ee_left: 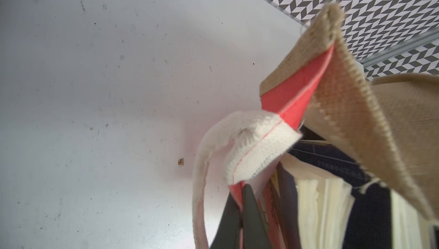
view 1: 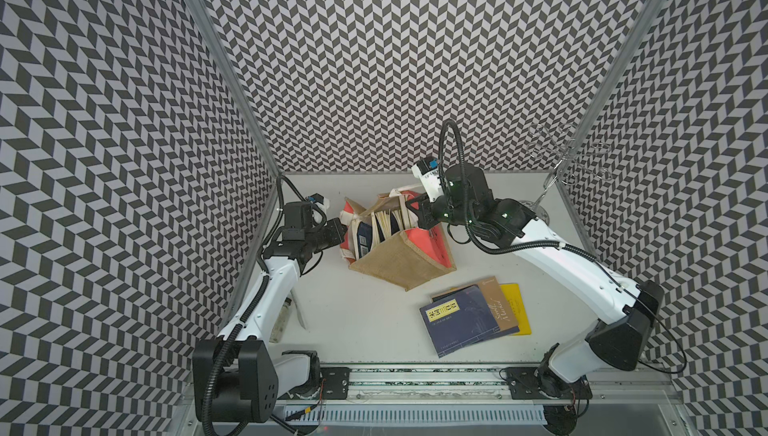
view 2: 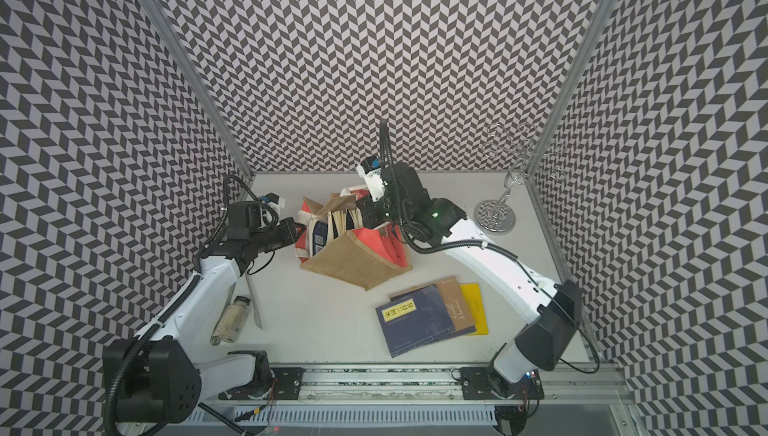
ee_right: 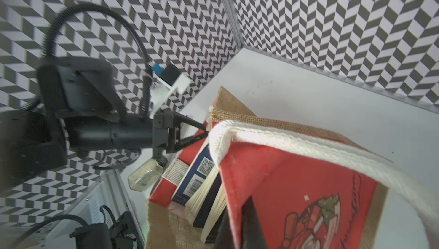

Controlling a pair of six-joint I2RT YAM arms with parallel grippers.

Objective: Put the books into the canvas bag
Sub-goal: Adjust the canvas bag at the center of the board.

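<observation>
While both end effectors, left [ee_right: 204,130] and right [view 1: 409,205], pinch the canvas bag [view 1: 399,265] rim, seemingly, you've three books [view 1: 469,319] left on the bench [view 1: 365,321].

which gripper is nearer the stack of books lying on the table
Right. The right gripper pinches the bag's right wall, up-table from the stack. The left gripper grips the bag's opposite rim, farther off across the bag.

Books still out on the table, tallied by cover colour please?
Navy book: 1
Brown book: 1
Yellow book: 1
Total on the table: 3. They overlap in one stack, so a hidden fourth is possible.
</observation>
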